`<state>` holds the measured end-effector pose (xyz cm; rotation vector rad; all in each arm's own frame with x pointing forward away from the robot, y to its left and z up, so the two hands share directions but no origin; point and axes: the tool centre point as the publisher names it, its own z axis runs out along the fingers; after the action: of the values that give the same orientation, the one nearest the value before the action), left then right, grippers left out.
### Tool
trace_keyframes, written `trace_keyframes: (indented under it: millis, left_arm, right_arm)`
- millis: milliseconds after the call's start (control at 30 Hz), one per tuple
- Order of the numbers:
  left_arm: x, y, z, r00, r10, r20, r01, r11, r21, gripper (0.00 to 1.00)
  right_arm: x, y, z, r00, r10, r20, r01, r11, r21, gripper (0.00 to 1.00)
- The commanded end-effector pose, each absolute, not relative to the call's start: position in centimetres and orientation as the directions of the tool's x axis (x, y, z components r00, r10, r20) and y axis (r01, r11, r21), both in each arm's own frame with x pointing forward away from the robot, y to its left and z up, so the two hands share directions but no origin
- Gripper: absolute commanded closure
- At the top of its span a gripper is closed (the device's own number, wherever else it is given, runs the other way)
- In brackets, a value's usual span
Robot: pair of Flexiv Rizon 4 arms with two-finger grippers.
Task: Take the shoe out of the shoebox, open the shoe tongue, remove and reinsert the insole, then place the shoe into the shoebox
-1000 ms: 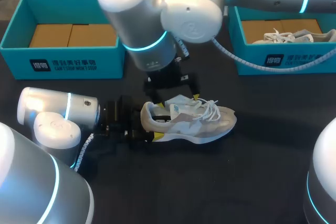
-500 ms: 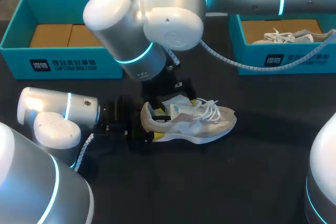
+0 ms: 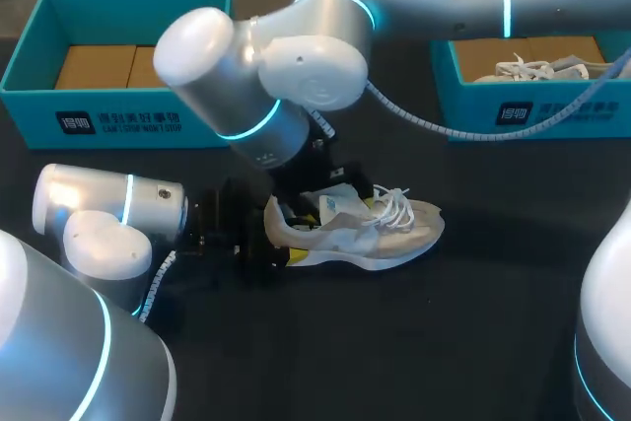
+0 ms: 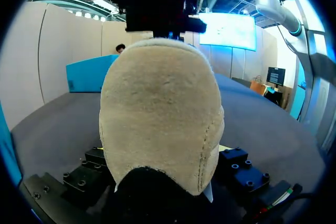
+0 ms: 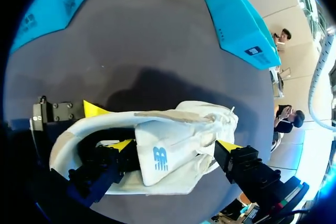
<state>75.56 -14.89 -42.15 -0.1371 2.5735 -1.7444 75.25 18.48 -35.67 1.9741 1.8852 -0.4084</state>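
Observation:
A beige and white shoe stands upright on the dark table, toe to the right. My left gripper is at its heel. In the left wrist view the heel fills the gap between the black fingers and presses against both. My right gripper hangs open over the shoe's mouth. One yellow-tipped finger sits inside the opening and the other over the laces. The white tongue lies between them.
A teal shoebox with brown cardboard inside stands at the back left. A second teal shoebox at the back right holds another light shoe. My right arm's big elbow hangs over the table's middle.
My right arm has swung left and lower over the shoe, bringing its gripper down onto the shoe's opening. The shoe and the left gripper have stayed in place.

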Motion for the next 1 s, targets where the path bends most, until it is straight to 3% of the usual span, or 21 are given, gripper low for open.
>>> trace_keyframes:
  millis: [33, 367, 433, 467, 700, 1000]
  left_arm:
    - [75.7, -15.0, -42.3, -0.996, -0.089, 0.026, -0.057, 0.37, -0.927, 1.0]
    - [75.7, -15.0, -42.3, -0.996, -0.089, 0.026, -0.057, 0.37, -0.927, 1.0]
    - [75.7, -15.0, -42.3, -0.996, -0.089, 0.026, -0.057, 0.37, -0.927, 1.0]
    - [75.7, -15.0, -42.3, -0.996, -0.089, 0.026, -0.057, 0.37, -0.927, 1.0]
    - [75.7, -15.0, -42.3, -0.996, -0.089, 0.026, -0.057, 0.37, -0.927, 1.0]
    - [75.7, -15.0, -42.3, -0.996, -0.089, 0.026, -0.057, 0.37, -0.927, 1.0]
  right_arm:
    - [75.0, 18.8, -36.4, 0.074, 0.871, -0.486, 0.997, -0.046, 0.069, 0.0]
    - [74.8, 16.8, -35.6, 0.087, 0.825, -0.559, 0.996, -0.063, 0.063, 0.02]
    - [74.8, 16.3, -35.2, 0.094, 0.821, -0.563, 0.995, -0.069, 0.067, 0.37]
    - [74.8, 16.1, -35.0, 0.096, 0.82, -0.564, 0.995, -0.07, 0.068, 0.47]
    - [74.5, 15.3, -33.3, 0.091, 0.806, -0.584, 0.995, -0.054, 0.081, 0.71]
    - [74.5, 14.3, -31.7, 0.097, 0.812, -0.575, 0.994, -0.048, 0.101, 0.73]
